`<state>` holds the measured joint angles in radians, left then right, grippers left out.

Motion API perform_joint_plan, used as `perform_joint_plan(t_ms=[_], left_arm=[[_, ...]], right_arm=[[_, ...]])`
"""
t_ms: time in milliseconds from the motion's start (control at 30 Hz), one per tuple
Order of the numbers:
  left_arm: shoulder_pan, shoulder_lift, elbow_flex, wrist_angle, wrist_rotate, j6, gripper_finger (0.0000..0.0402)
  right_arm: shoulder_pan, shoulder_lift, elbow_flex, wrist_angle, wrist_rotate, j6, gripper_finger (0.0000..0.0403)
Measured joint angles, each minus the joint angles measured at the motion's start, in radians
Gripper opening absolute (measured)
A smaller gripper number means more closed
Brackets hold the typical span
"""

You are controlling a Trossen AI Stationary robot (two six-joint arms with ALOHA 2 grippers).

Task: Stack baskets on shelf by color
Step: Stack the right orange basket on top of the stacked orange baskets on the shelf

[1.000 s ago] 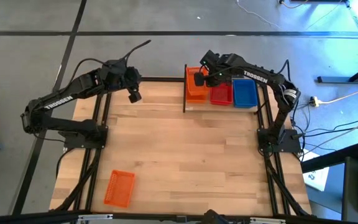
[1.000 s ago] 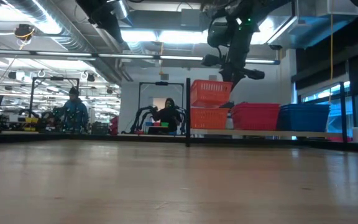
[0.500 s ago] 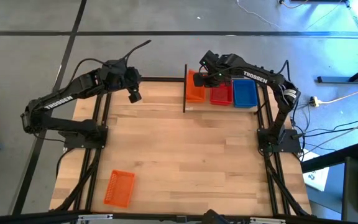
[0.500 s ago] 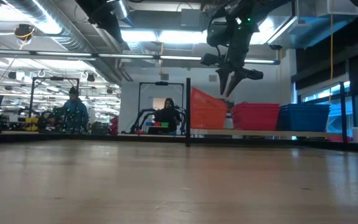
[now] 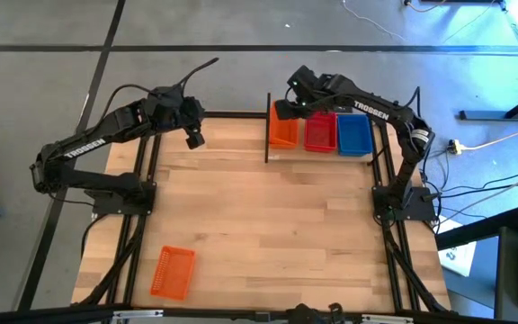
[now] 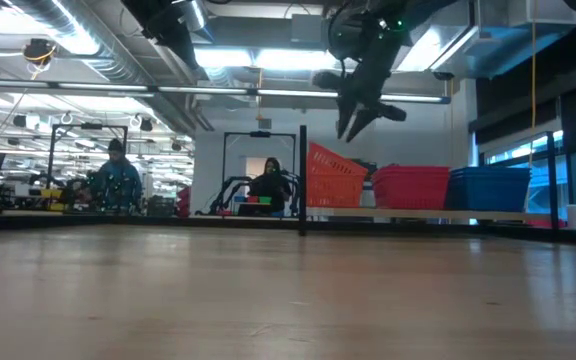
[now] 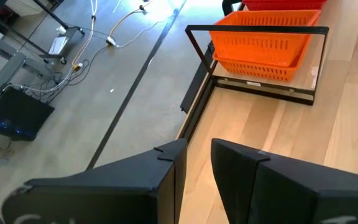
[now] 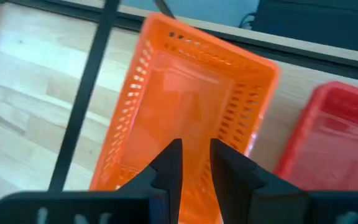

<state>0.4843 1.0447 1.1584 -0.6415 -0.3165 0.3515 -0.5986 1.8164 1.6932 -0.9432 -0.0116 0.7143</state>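
Observation:
On the shelf (image 5: 268, 148) at the table's far right stand stacks of orange baskets (image 5: 283, 133), red baskets (image 5: 320, 135) and blue baskets (image 5: 353, 133). The top orange basket (image 6: 334, 175) lies tilted in the one below, its left end higher; it also shows in the right wrist view (image 8: 191, 106). My right gripper (image 5: 284, 104) hovers above it, open by a narrow gap and empty (image 8: 196, 146). A loose orange basket (image 5: 172, 272) lies at the table's near left. My left gripper (image 5: 193, 139) waits over the far left, narrowly open and empty (image 7: 199, 146).
The shelf's black posts (image 6: 302, 180) stand at its left end, close to the orange stack. The wooden tabletop (image 5: 268, 216) stretches between the shelf and the loose basket. People and other rigs show in the room beyond the table (image 6: 118, 185).
My right gripper has let go of the orange basket that it held lifted over the orange stack, then gone up and toward the far edge. The basket has dropped into the orange basket below and lies tilted, its right end lower.

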Motion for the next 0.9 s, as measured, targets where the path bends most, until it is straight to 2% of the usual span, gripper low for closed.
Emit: perform_joint_plan(t_ms=[267,500,900], left_arm=[[0.000,0.000,0.000,0.000,0.000,0.000,0.0066],[0.000,0.000,0.000,0.008,0.000,-0.001,0.0066],[0.000,0.000,0.000,0.008,0.000,-0.002,0.0066]], right_arm=[[0.001,0.000,-0.131,0.131,-0.084,0.003,0.0078],[0.001,0.000,-0.227,0.176,-0.089,0.005,0.0078],[0.001,0.000,-0.232,0.149,-0.058,0.002,0.0078]])
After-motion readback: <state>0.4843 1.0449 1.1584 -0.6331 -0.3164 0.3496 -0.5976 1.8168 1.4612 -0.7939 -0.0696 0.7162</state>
